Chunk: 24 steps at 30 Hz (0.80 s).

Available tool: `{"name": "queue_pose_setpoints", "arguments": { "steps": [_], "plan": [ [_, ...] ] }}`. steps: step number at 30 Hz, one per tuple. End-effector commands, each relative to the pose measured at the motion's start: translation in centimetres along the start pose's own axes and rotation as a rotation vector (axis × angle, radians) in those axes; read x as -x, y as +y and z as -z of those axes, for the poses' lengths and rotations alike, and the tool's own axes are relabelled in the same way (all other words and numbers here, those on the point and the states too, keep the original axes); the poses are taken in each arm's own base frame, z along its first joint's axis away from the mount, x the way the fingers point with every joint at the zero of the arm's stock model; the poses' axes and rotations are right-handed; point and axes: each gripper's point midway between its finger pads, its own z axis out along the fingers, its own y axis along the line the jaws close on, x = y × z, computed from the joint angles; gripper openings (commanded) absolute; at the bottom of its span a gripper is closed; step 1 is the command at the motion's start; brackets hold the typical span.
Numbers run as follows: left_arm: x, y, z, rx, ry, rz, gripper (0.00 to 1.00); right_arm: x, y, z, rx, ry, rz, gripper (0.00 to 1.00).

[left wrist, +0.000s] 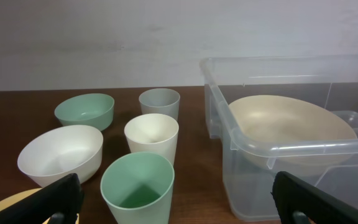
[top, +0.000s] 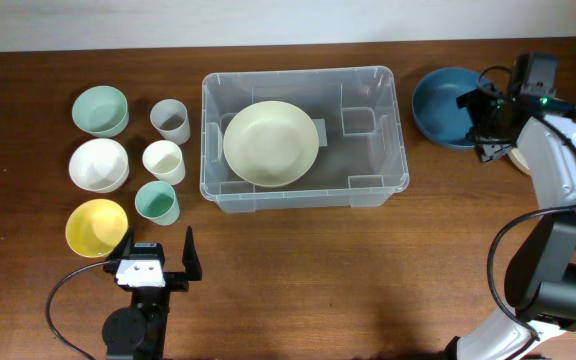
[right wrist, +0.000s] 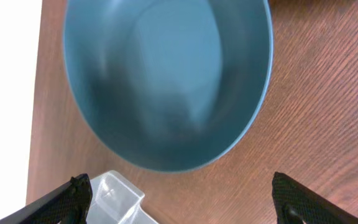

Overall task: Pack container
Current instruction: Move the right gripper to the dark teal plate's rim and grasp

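At the right end of the table, the right gripper (top: 476, 126) hangs over the blue bowl (top: 443, 105) with its jaws spread wide and nothing between them. In the right wrist view both fingertips (right wrist: 73, 196) sit at the lower corners, clear of the bowl's rim and touching nothing. The left gripper (top: 158, 255) rests near the front edge on the left, just beside the yellow bowl (top: 96, 227). Its jaws are also fully apart and empty.

The container (top: 388, 140) stands mid-table, between the blue bowl and the group of cups, with a cream bowl (top: 271, 143) lying in its left half.

Only the overhead view takes in both arms and the whole layout: a green bowl (top: 100, 110), a white bowl (top: 99, 164), a grey cup (top: 169, 121), a cream cup (top: 163, 160) and a green cup (top: 156, 203) in two columns left of the container. The left wrist view shows what that one cannot: the cups standing upright and the container's clear wall from the side, with the cream bowl seen through it. The right wrist view gives the blue bowl's bare inside close up, and just one clear corner of the container at its lower left.
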Motion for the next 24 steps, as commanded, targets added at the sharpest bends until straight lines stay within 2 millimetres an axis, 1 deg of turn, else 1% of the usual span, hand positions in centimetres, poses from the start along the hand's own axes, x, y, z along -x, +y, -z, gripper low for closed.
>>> {"name": "queue_pose_setpoints", "arguments": {
  "steps": [1,6,17,21,24],
  "plan": [
    [-0.2,0.3,0.0,0.015,0.000,0.010,1.00,-0.2,-0.6,-0.7,0.007,-0.003,-0.084,0.88],
    [-0.2,0.3,0.0,0.015,0.000,0.010,1.00,-0.6,-2.0,-2.2,-0.026,0.002,-0.151,0.91],
    [-0.2,0.3,0.0,0.015,0.000,0.010,1.00,-0.8,-3.8,-4.7,-0.092,0.009,-0.200,0.91],
    [-0.2,0.3,0.0,0.015,0.000,0.010,1.00,-1.1,-3.9,-5.7,-0.089,0.025,-0.198,0.90],
    [-0.2,0.3,0.0,0.015,0.000,0.010,1.00,-0.9,-3.9,-5.8,-0.090,0.015,-0.197,0.91]
  ]
}}
